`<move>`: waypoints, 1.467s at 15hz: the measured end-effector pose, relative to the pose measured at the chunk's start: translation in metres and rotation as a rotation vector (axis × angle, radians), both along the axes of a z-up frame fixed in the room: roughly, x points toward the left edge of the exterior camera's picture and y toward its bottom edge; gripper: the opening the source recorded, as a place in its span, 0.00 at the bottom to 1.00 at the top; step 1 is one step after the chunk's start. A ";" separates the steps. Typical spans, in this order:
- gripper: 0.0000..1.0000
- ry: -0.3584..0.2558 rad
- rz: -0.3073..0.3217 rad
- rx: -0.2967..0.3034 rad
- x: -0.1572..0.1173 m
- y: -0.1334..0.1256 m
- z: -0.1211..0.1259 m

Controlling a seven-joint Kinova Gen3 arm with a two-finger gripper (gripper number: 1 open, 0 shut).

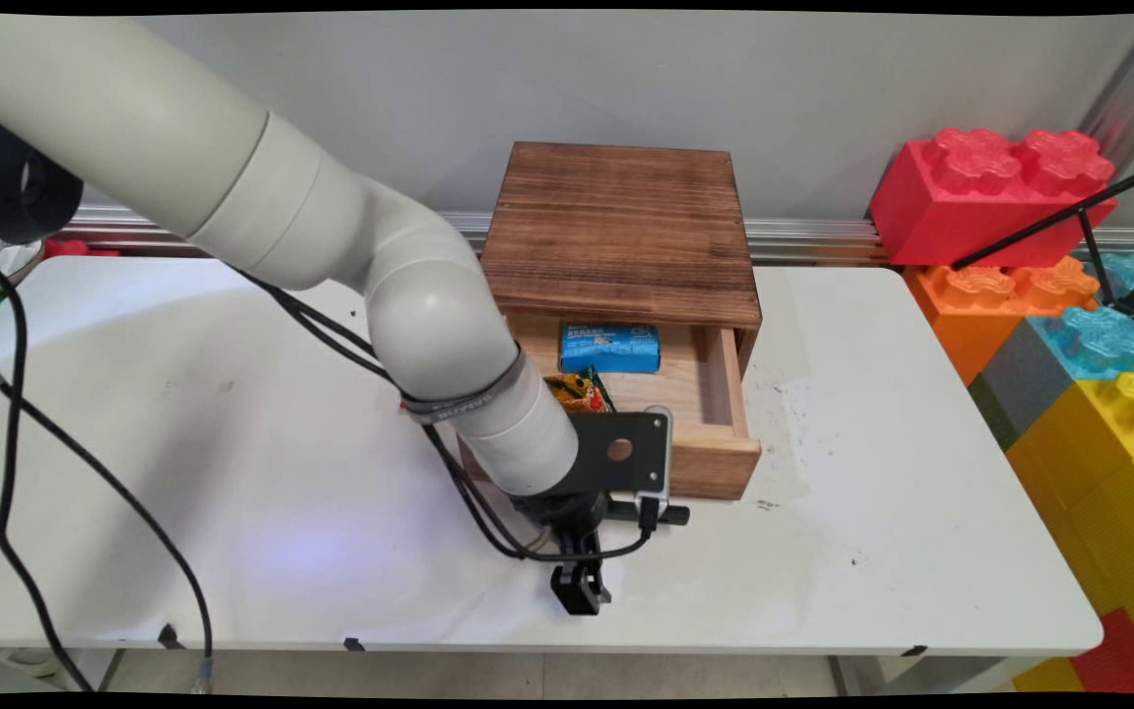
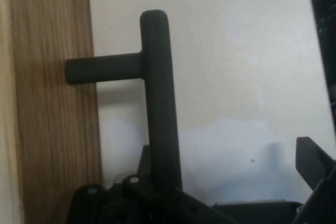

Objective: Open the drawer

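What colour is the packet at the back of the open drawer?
Blue; the packet shows best in the main view, lying inside the drawer.

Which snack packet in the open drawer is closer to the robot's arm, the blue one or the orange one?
The orange packet, at the drawer's front left, partly hidden behind the arm. The blue packet lies farther back, near the wooden box.

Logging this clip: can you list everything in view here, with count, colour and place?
Box: 1, dark brown wood, table's far middle.
Drawer: 1, light wood, pulled open toward the near side.
Handle: 1, black T-bar, on the drawer front, beside the gripper.
Packet: 1, blue, in the drawer's back.
Snack bag: 1, orange-green, in the drawer, partly hidden.
Blocks: several, red, orange, blue, yellow, grey, stacked right of the table.
Table: 1, white.
Gripper: 1, black, fingers open, before the drawer.
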State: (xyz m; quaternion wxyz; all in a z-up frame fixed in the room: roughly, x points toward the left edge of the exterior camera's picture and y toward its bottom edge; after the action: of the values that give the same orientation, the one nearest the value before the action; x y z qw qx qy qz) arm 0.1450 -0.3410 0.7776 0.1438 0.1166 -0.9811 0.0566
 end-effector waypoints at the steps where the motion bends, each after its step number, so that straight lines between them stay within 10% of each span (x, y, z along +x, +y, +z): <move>1: 1.00 0.001 -0.003 0.002 0.000 0.004 0.000; 22: 1.00 0.018 -0.048 0.036 -0.009 0.063 0.001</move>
State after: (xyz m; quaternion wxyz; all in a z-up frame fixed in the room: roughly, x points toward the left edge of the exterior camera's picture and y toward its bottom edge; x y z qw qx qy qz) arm 0.1363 -0.2778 0.7788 0.1517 0.0963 -0.9831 0.0345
